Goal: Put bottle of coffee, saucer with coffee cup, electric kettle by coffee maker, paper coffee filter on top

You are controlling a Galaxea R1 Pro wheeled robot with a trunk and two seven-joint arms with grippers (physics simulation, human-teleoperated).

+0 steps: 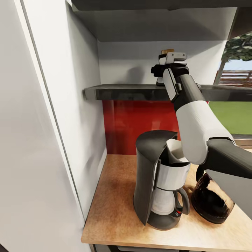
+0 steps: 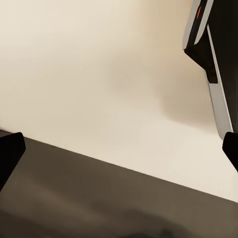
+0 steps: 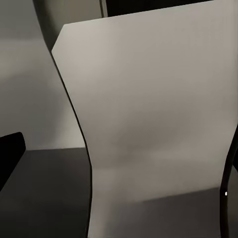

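The coffee maker (image 1: 159, 185) stands on the kitchen countertop (image 1: 115, 206) with the paper coffee filter (image 1: 176, 151) resting in its top. To its right sits the electric kettle (image 1: 210, 204), touching or nearly touching it. My right arm reaches up to the kitchen shelf (image 1: 122, 92), where the bottle of coffee (image 1: 162, 59) stands with its gold cap showing above my right gripper (image 1: 161, 71). In the right wrist view the bottle's pale label (image 3: 153, 124) lies between the spread fingertips (image 3: 11, 153) of the open right gripper (image 3: 119, 158). My left gripper (image 2: 119, 151) is open and holds nothing. The saucer and coffee cup are out of view.
A tall white cabinet side (image 1: 45, 140) walls in the counter's left. A thicker board (image 1: 154, 21) hangs above the shelf and a red backsplash (image 1: 136, 122) runs below it. A window (image 1: 234, 105) opens at the right. Bare counter lies left of the coffee maker.
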